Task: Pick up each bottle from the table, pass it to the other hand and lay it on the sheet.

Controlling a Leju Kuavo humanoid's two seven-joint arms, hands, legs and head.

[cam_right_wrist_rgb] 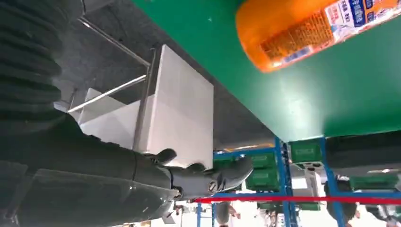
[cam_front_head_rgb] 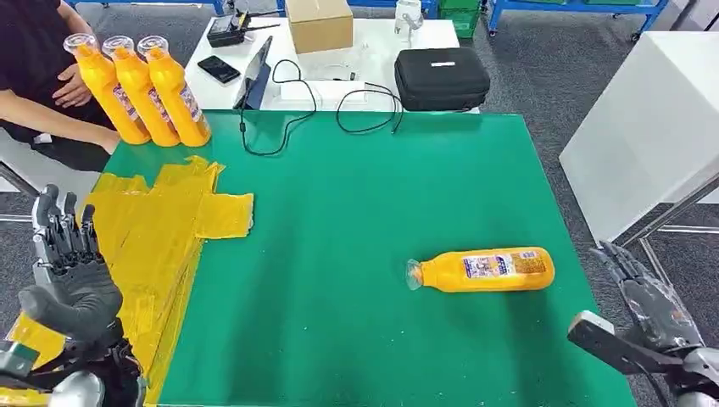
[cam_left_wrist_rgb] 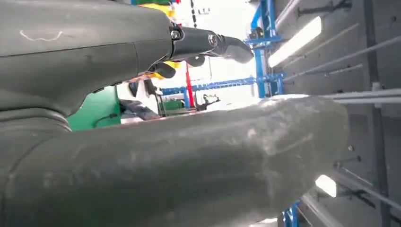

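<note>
The bottle [cam_front_head_rgb: 483, 270] lies on its side near the desk's [cam_front_head_rgb: 356, 212] right edge, untouched. Right hand [cam_front_head_rgb: 649, 309] moves beside that edge, fingers apart, empty; left hand [cam_front_head_rgb: 68, 263] is open over the sheet [cam_front_head_rgb: 169, 229]. Risk: a glancing touch could roll the bottle off.

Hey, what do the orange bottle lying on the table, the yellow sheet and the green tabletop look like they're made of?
Lying bottle: probably glossy plastic, with soft highlights, a clear cap and a printed label. Yellow sheet: thin plastic film or similar, slightly see-through, creased and overlapping in layers. Green tabletop: a slightly shiny mat or coating, some glare; exact material unclear.
</note>
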